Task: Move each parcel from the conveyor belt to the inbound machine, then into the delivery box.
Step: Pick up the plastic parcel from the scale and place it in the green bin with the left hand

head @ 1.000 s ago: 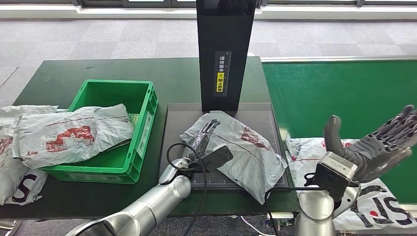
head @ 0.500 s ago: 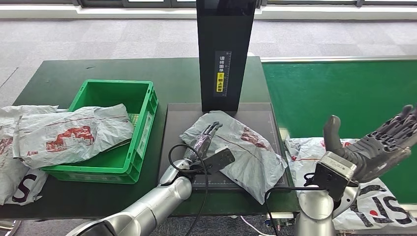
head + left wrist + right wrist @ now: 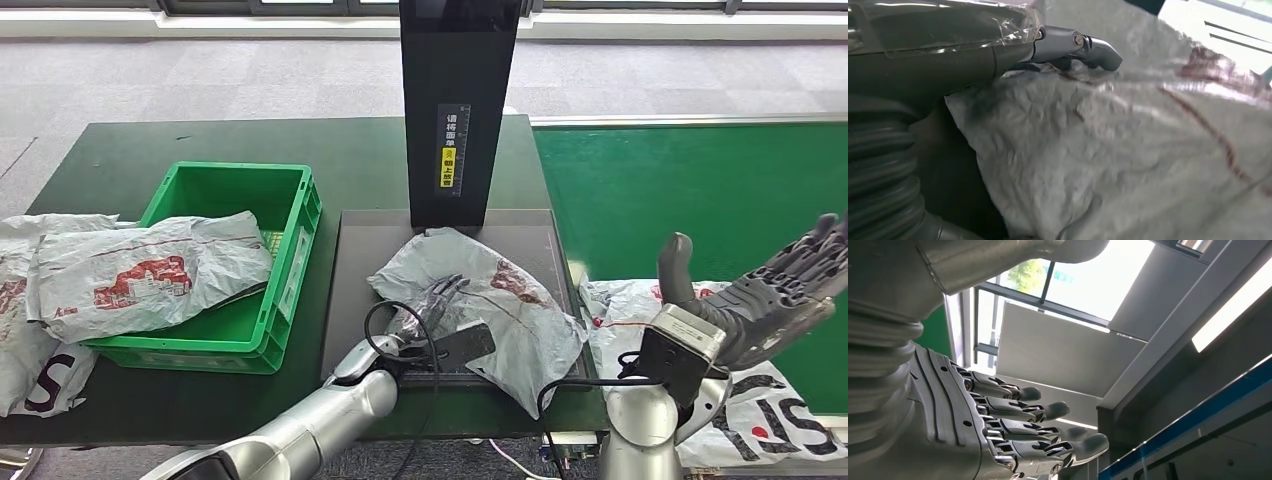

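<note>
The grey bag [image 3: 500, 300] lies on the black scanner plate [image 3: 350, 290]. The left hand [image 3: 437, 300] rests on it; whether its fingers grip is unclear. The right hand [image 3: 770, 295] is spread wide, holding nothing. The slippery bag could slide off

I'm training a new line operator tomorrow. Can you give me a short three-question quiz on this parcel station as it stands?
1. True or false: the left robot hand rests on the grey parcel lying on the inbound machine's platform.
2. Multiple choice: the right robot hand is A) gripping a parcel, B) raised, open and holding nothing, C) inside the crate.
3. Fill in: the green crate already holds one ____, which hangs over its left rim.

Key: 1 true; 2 B; 3 parcel.
</note>
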Tool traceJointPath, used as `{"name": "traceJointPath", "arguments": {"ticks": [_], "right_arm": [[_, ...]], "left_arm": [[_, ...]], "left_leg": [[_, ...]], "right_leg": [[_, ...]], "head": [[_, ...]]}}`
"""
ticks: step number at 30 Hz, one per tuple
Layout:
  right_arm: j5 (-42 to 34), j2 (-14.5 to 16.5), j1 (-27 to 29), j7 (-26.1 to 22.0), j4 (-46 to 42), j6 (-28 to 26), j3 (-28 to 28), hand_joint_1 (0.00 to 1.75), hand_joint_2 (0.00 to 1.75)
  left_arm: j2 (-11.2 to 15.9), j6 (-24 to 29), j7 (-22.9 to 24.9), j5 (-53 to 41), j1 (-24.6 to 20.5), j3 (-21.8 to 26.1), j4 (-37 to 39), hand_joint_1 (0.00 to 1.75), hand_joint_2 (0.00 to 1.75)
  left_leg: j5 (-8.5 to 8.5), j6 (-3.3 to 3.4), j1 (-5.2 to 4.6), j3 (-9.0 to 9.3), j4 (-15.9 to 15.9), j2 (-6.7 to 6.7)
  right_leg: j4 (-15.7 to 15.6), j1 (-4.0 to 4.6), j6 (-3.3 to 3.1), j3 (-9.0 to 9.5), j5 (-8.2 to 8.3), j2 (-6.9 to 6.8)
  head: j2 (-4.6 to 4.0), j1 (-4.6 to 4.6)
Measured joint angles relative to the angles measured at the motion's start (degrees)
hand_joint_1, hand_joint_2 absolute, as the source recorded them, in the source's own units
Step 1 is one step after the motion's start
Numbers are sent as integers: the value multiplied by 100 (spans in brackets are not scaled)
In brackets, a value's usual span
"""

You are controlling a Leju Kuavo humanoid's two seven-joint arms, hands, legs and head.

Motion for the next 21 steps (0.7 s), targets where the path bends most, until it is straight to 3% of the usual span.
{"name": "traceJointPath", "arguments": {"ticks": [4,12,21], "right_arm": [[12,0,1,-15,0,0,0,0,175],[167,0,1,79,0,0,0,0,175],[216,0,0,136,0,0,-1,0,175]], "left_arm": [[-1,-185,381,-139,-39,-416,25,175,175],[-3,-392,792,-361,-197,-1102,161,175,175],[-3,-420,888,-383,-310,-1338,223,175,175]], "left_leg": [[0,0,0,2,0,-4],[-4,5,0,26,-1,-4],[-5,5,1,45,-1,-4]], "right_leg": [[0,0,1,4,-1,-3],[-2,0,5,32,-6,-8],[-2,1,4,51,-6,-8]], "head": [[0,1],[0,0],[0,0]]}}
